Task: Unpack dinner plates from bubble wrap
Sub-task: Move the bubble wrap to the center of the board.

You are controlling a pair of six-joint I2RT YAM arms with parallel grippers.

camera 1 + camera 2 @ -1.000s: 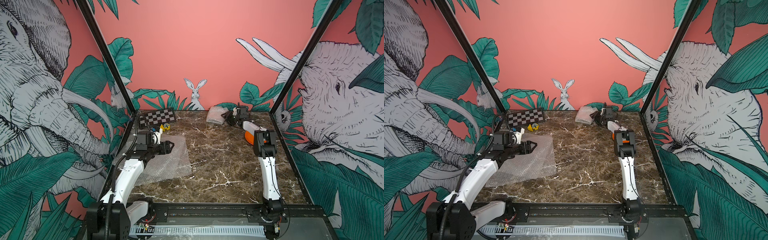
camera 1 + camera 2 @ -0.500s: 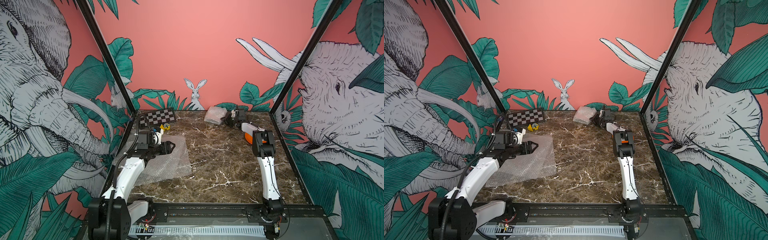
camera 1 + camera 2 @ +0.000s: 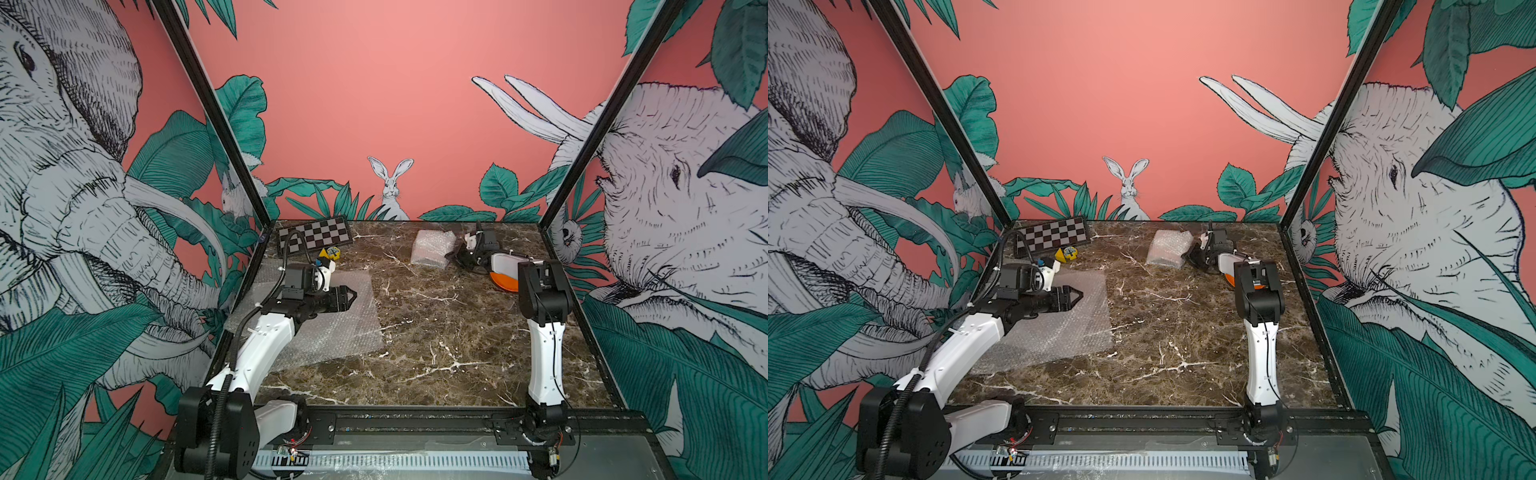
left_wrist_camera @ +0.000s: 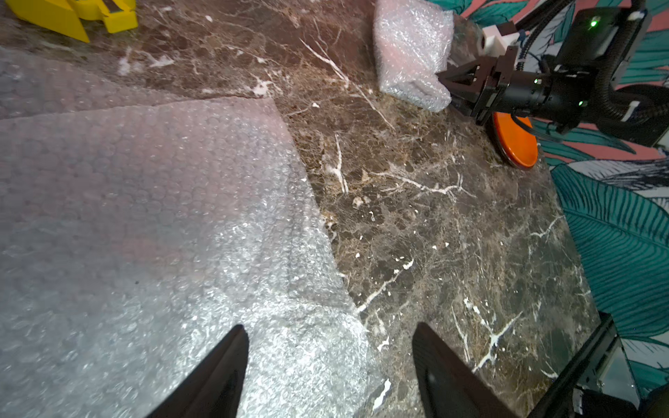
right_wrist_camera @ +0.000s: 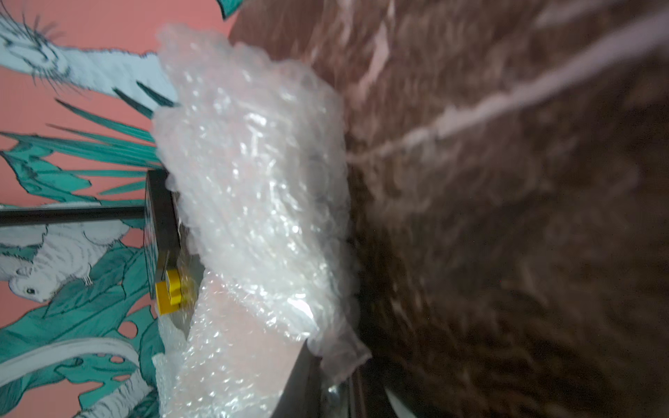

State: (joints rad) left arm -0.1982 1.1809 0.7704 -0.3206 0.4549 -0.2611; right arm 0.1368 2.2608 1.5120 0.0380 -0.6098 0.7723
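Note:
A folded bundle of bubble wrap (image 3: 432, 247) (image 3: 1167, 248) lies at the back centre of the marble table; what it holds is hidden. My right gripper (image 3: 451, 255) (image 3: 1190, 254) (image 5: 325, 362) is shut on the bundle's near corner (image 5: 253, 181). The plain orange dinner plate (image 3: 500, 282) (image 3: 1231, 279) (image 4: 516, 141) lies bare under the right arm, partly hidden by it. My left gripper (image 3: 353, 296) (image 3: 1079, 296) (image 4: 327, 333) is open above the edge of flat, spread bubble wrap (image 3: 332, 328) (image 4: 144, 217). No other plates are in view.
A checkered board (image 3: 316, 239) leans at the back left corner. A small yellow object (image 3: 330, 253) (image 4: 72, 14) sits in front of it. Black frame posts and printed walls close in the left, right and back sides.
My right gripper was already at the bundle and has drawn it a little toward the front. The left arm has barely moved.

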